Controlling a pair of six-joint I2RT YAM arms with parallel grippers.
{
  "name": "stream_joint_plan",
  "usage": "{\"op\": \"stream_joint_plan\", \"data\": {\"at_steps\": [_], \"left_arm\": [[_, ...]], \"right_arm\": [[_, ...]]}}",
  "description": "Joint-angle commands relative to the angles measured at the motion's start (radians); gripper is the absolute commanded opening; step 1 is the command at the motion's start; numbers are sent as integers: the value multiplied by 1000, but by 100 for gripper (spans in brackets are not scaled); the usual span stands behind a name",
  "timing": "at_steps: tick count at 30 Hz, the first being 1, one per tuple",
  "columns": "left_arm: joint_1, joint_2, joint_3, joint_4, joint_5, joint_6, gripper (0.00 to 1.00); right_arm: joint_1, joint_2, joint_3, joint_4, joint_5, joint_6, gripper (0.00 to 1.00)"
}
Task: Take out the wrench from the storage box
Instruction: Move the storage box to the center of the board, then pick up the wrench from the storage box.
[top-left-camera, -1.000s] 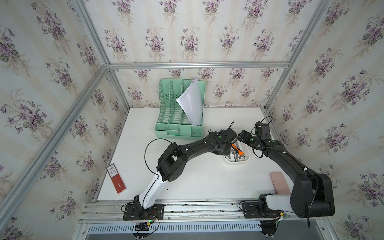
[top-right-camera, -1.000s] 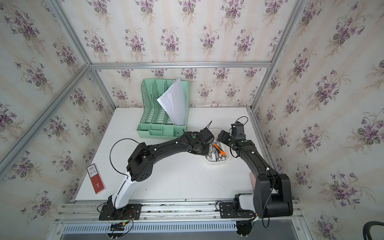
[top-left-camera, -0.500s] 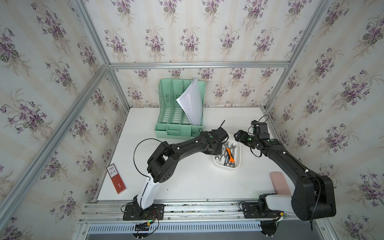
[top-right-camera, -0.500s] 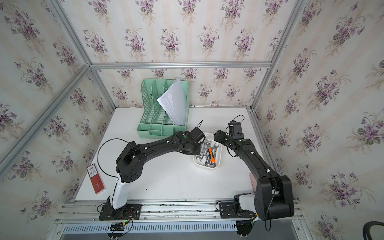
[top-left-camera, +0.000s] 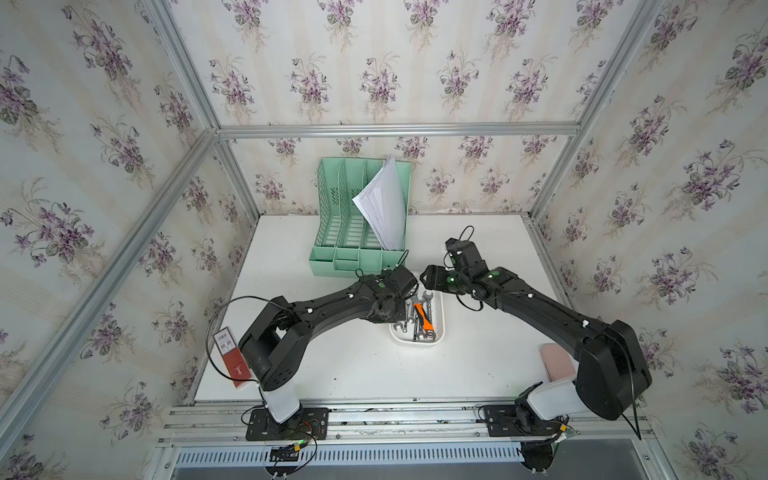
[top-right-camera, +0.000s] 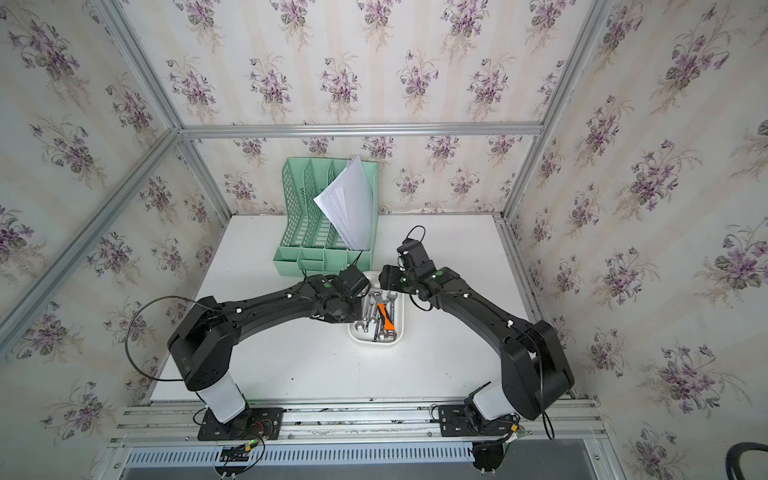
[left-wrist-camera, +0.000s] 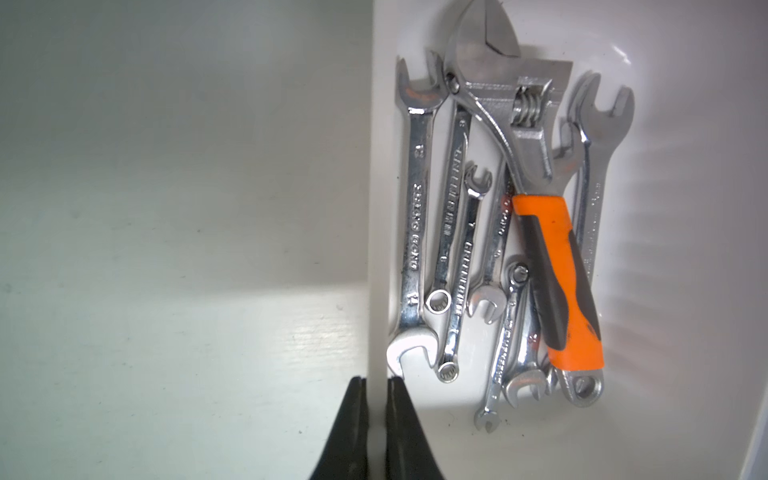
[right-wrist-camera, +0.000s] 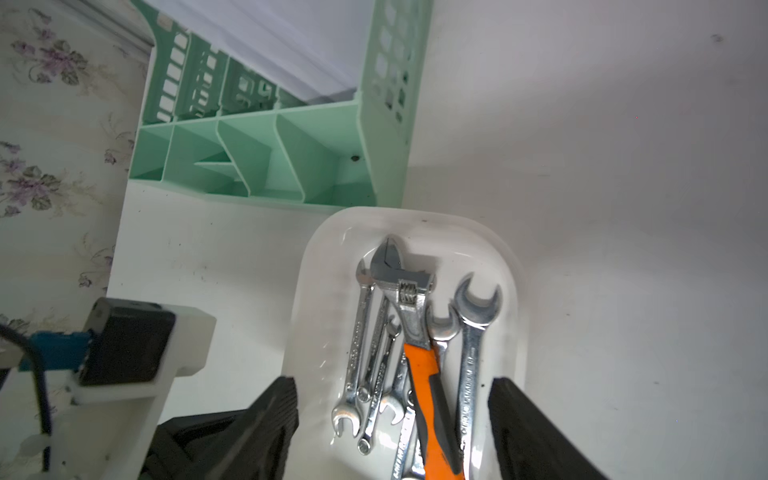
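Observation:
The storage box (top-left-camera: 441, 321), a shallow white tray, lies mid-table in both top views (top-right-camera: 401, 322). In it are several chrome spanners (left-wrist-camera: 415, 216) and an adjustable wrench with an orange handle (left-wrist-camera: 555, 274) (right-wrist-camera: 428, 386) (top-left-camera: 423, 312). My left gripper (left-wrist-camera: 376, 384) is shut on the box's left side wall (left-wrist-camera: 378, 208), one finger outside and one inside. My right gripper (right-wrist-camera: 395, 392) (top-left-camera: 430, 276) hovers open over the box's far end. Its fingers (right-wrist-camera: 278, 403) straddle the wrenches from above and touch nothing.
A mint-green file organizer (top-left-camera: 357, 245) holding white papers stands just behind the box. A red card (top-left-camera: 232, 361) lies at the table's left edge. A pink object (top-left-camera: 557, 365) sits near the right arm's base.
The left gripper has dragged the box to the left. The right gripper followed it left and its jaws have narrowed a little.

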Motion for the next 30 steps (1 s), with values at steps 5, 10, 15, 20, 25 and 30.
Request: {"op": "stream_joint_plan", "data": {"at_steps": [5, 10, 15, 20, 25, 30], "left_arm": [[31, -98, -122, 51, -20, -36, 13], [46, -116, -159, 78, -4, -9, 16], [61, -136, -173, 94, 8, 16, 29], [84, -173, -151, 49, 2, 66, 51], [113, -243, -142, -9, -36, 97, 59], [136, -373, -196, -23, -104, 97, 63]], "right_arm": [[92, 83, 75, -43, 43, 24, 70], [117, 114, 103, -72, 66, 23, 69], [136, 146, 126, -117, 106, 13, 67], [166, 197, 175, -181, 139, 0, 65], [195, 257, 242, -255, 142, -4, 64], [206, 334, 302, -330, 135, -20, 63]]}}
